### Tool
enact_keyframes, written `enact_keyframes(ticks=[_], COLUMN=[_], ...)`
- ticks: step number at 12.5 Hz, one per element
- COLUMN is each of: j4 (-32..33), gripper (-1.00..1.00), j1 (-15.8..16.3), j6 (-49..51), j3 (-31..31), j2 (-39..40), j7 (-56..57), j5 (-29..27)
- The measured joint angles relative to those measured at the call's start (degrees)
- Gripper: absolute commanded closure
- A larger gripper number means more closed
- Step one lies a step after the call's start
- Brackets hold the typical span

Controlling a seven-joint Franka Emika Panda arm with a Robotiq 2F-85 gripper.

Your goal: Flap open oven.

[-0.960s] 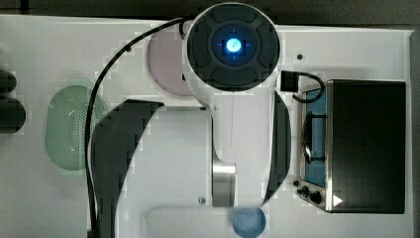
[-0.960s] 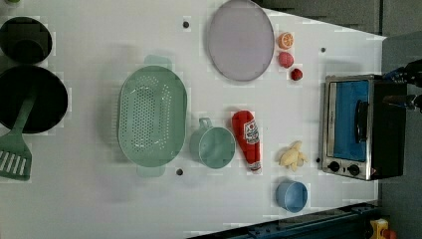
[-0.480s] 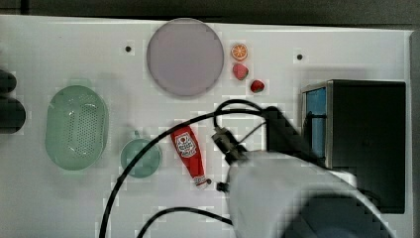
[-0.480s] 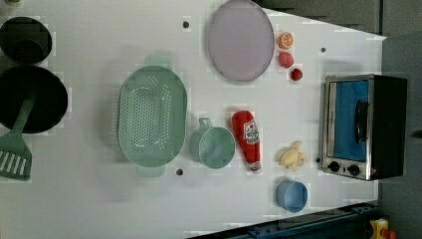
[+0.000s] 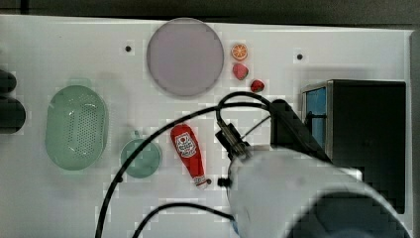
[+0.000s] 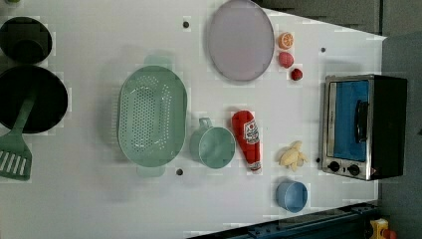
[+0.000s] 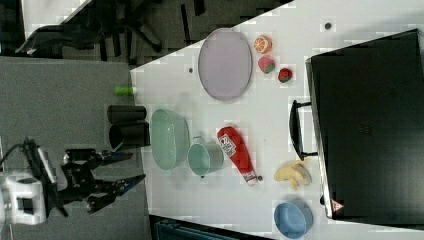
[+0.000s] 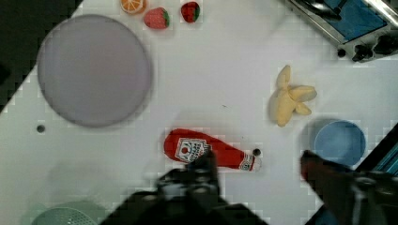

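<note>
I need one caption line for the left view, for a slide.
White table with a closed oven, ketchup bottle, green colander, mug, plate and bananas.

Oven (image 6: 366, 127): black body, silver front frame, blue-tinted glass door, black knobs. Colander (image 6: 152, 116): pale green, dotted with small holes; mug (image 6: 215, 146): teal; bowl (image 6: 291, 195): blue. Ketchup bottle (image 6: 247, 138): red, white label; plate (image 6: 240, 39): lilac-grey; table (image 6: 99, 209): white.

A red ketchup bottle (image 6: 247, 140) lies on the white table (image 6: 99, 199). Just beside it stands a green cup (image 6: 215, 146), next to a green strainer (image 6: 152, 116). A bunch of bananas (image 6: 293, 156) and a blue bowl (image 6: 291, 195) sit near each other. A purple plate (image 6: 241, 39) is near an orange slice (image 6: 285, 40) and two strawberries (image 6: 285, 59).
</note>
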State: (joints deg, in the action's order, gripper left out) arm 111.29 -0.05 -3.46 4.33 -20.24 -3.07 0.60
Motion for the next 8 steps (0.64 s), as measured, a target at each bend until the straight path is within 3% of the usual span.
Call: enact_keyframes(ticks=[2, 3, 8], j4=[0.4, 1.2, 6.7], gripper=[0.55, 0.65, 0.65], j1=[0.1, 0.1, 0.0], j6=[0.3, 0.2, -0.3], j3=[-0.1, -0.1, 1.8], j2=[1.7, 2.0, 2.1], j7=[0.0, 0.0, 8.4], j5=[0.3, 0.6, 0.7])
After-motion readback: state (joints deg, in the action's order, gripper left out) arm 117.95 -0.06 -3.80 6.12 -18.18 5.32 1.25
